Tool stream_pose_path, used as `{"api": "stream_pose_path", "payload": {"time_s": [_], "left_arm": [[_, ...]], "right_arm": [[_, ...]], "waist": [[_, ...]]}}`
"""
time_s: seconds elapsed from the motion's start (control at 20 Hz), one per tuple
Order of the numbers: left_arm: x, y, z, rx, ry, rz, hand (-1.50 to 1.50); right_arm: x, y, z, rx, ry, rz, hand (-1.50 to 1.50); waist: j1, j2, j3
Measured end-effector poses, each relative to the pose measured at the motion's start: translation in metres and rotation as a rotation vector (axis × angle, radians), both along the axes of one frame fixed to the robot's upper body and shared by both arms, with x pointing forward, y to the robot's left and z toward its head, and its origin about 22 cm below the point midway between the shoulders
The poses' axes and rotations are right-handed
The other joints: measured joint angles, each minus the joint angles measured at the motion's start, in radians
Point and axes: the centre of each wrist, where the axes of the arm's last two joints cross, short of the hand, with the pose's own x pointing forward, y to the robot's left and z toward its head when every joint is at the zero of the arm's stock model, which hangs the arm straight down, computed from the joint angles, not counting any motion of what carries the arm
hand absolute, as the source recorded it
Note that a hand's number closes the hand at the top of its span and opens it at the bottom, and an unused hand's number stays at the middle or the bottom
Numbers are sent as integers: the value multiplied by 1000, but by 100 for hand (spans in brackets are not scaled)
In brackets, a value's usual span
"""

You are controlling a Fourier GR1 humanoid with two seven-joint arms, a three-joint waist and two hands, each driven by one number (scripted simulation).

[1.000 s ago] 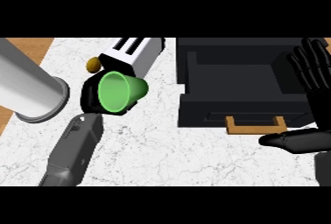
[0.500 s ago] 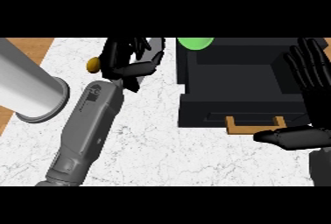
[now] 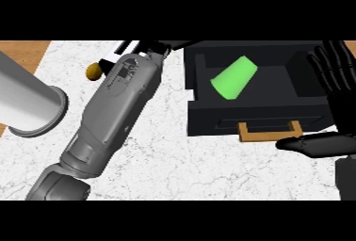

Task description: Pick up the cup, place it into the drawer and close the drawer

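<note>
The green cup (image 3: 234, 77) lies tilted on its side inside the open black drawer (image 3: 208, 117), apart from both hands. My left forearm runs up from the lower left. The left hand (image 3: 154, 47) shows only partly at the picture's upper edge, just left of the drawer, with nothing in it. At the drawer's right side, my right hand (image 3: 334, 70) stands open with straight fingers, its thumb below near the drawer's front. The drawer's tan handle (image 3: 270, 132) faces me.
A big grey cylinder (image 3: 29, 106) lies at the left on the white marble counter (image 3: 181, 164). A small yellow-brown object (image 3: 93, 71) and a white striped item (image 3: 113, 57) sit beside my left forearm. Wood surface (image 3: 21, 51) shows at the far left.
The left hand carried the cup from the counter up and right over the drawer and let it go; the cup now lies inside. The right hand has barely moved.
</note>
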Motion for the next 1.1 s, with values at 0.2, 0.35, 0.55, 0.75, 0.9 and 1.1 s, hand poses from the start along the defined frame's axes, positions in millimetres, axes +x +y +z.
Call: {"api": "stream_pose_path", "payload": {"time_s": [0.2, 0.35, 0.55, 0.75, 0.9, 1.1], "left_arm": [[4, -20, 4, 67, 77, 44, 150], [7, -26, -3, 124, 129, 72, 150], [10, -27, -15, 200, 193, 67, 150], [10, -24, -33, 290, 252, 44, 150], [9, -22, -42, 331, 280, 31, -150], [7, -19, -54, 330, 291, 13, -150]], "right_arm": [[4, 0, 8, -2, -10, 25, -150], [8, 9, 10, 0, -20, 44, -150], [9, 16, 12, 1, -27, 61, -150], [11, 17, 13, -1, -38, 90, -150], [15, 22, 16, -2, -46, 114, -150], [21, 27, 20, -5, -58, 148, -150]], "waist": [[-25, 6, 0], [-42, 13, 1], [-67, 20, 1], [-103, 31, 2], [-125, 37, 2], [-148, 44, 1]]}}
